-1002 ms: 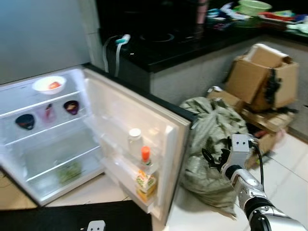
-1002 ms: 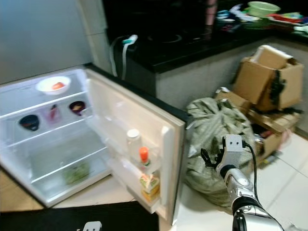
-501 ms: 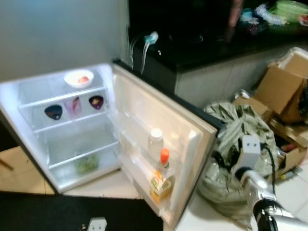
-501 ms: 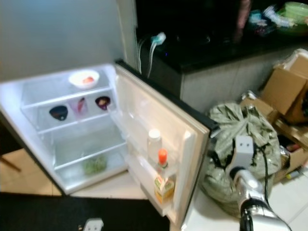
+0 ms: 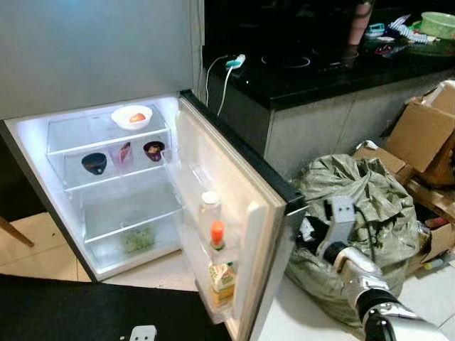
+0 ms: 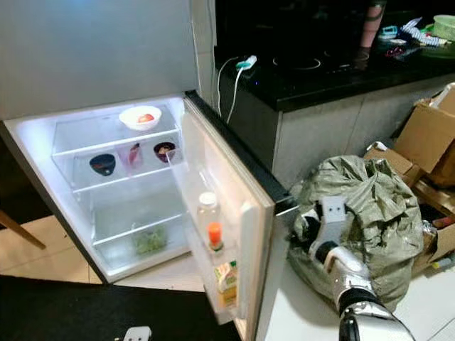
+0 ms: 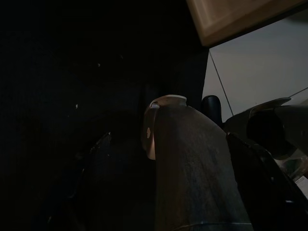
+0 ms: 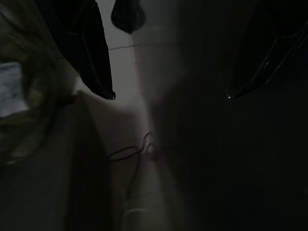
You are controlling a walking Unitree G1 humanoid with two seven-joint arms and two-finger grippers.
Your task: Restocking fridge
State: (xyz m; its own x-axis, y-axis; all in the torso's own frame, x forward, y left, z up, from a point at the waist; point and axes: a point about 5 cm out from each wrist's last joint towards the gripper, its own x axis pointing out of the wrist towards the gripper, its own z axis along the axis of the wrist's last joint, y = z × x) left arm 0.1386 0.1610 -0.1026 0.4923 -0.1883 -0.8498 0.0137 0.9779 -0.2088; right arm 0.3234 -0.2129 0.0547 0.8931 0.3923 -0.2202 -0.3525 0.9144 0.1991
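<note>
**Right arm at the edge of the open fridge door**

Head views: your right gripper (image 6: pixel 307 229) is held out in front of you, forearm reaching toward the fridge (image 5: pixel 106 177), with its fingers just beside the outer edge of the open door (image 5: pixel 242 213). A grey sack (image 5: pixel 370 213) sits right behind it. You can't tell the jaws' width here. The door rack holds a white-capped bottle (image 5: pixel 209 213), an orange-capped bottle (image 5: pixel 217 234) and a carton (image 5: pixel 222 280). A white bowl (image 5: pixel 132 116) sits on the top shelf. The worktop (image 5: pixel 320 71) runs behind.

Half a second ago the gripper hung out over the sack; now it is closer to the door edge, and the picture is sharper.

Left wrist view: very dark; the left arm hangs idle over a black surface.

Right wrist view: two black fingers (image 8: pixel 94 53) stand wide apart, holding nothing, pale floor and a dark surface between them.
</note>
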